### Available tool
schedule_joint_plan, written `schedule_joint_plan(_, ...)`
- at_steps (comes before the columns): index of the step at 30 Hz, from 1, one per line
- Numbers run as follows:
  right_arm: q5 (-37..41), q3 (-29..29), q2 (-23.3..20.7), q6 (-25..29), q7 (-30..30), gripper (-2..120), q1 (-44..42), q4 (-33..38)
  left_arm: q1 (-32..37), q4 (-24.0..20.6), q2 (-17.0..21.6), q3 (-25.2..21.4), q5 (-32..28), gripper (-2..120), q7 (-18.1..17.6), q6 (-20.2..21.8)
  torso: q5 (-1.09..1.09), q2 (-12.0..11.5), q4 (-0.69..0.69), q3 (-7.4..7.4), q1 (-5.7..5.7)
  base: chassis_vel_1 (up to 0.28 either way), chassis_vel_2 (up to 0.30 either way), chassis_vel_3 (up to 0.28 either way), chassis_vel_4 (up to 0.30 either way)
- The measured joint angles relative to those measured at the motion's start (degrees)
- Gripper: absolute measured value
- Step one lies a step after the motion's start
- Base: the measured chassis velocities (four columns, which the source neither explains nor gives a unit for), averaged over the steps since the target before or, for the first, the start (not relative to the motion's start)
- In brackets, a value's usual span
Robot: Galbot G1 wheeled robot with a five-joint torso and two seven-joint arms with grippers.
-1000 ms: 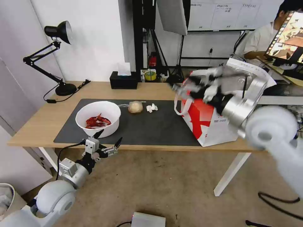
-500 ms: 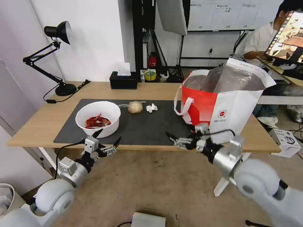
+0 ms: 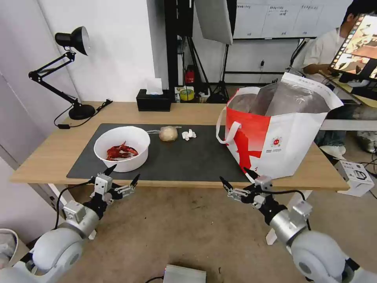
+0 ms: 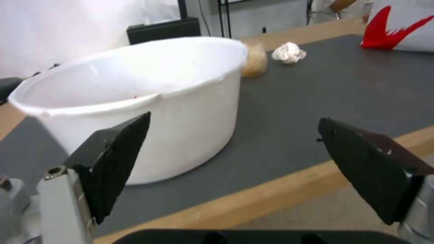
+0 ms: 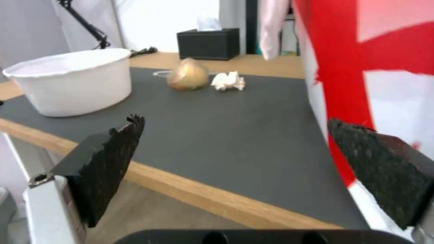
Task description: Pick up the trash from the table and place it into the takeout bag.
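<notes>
A white round bowl (image 3: pixel 122 148) (image 4: pixel 149 98) (image 5: pixel 70 81) holding red crayfish shells (image 3: pixel 119 151) sits at the left of the dark mat (image 3: pixel 188 157). To the right of it lie a clear bag with a beige lump (image 3: pixel 168 133) (image 5: pixel 188 78) (image 4: pixel 253 61) and a crumpled white tissue (image 3: pixel 189 135) (image 5: pixel 229 81) (image 4: pixel 289 53). The white-and-red takeout bag (image 3: pixel 277 133) (image 5: pixel 375 74) stands open at the table's right. My left gripper (image 3: pixel 121 177) (image 4: pixel 233 159) hangs open just in front of the table's front edge, before the bowl. My right gripper (image 3: pixel 236 178) (image 5: pixel 235 162) is open too, low in front of the bag.
A black tissue box (image 3: pixel 154 100) and a black desk lamp (image 3: pixel 72 70) stand at the back of the light-wood table (image 3: pixel 51 153). A person sits at a monitor behind the bag. Bare floor lies in front of the table.
My right arm has swung down from over the takeout bag to just in front of the table's front edge. My left gripper has dropped slightly and drifted left.
</notes>
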Motion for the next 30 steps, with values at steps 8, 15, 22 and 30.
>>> schedule_joint_plan(8,-0.4,0.6,0.3,4.5,0.0,100,-0.8,-1.5,1.7,0.0,-0.7,-0.9,-0.1,100,0.0,-0.2,0.0,0.0,0.0,0.0,0.01,0.0,0.0,0.0,0.0)
schedule_joint_plan(15,-0.5,0.8,0.3,5.5,-0.2,100,-0.7,-3.1,3.7,-0.4,-1.6,-1.4,-2.0,100,-2.7,0.5,0.0,0.0,0.0,0.0,0.01,0.0,0.0,0.0,0.0)
schedule_joint_plan(22,0.6,0.2,0.8,5.9,-0.2,100,-0.4,-4.3,4.4,-0.1,-2.7,-1.4,-1.0,100,-2.8,0.4,0.0,0.0,0.0,0.0,0.01,0.0,0.0,0.0,0.0)
schedule_joint_plan(30,0.8,-0.5,0.7,5.8,-0.1,100,-0.5,-3.8,4.2,0.2,-2.7,-1.3,-0.6,100,-2.8,0.4,0.0,0.0,0.0,0.0,0.01,0.0,0.0,0.0,0.0)
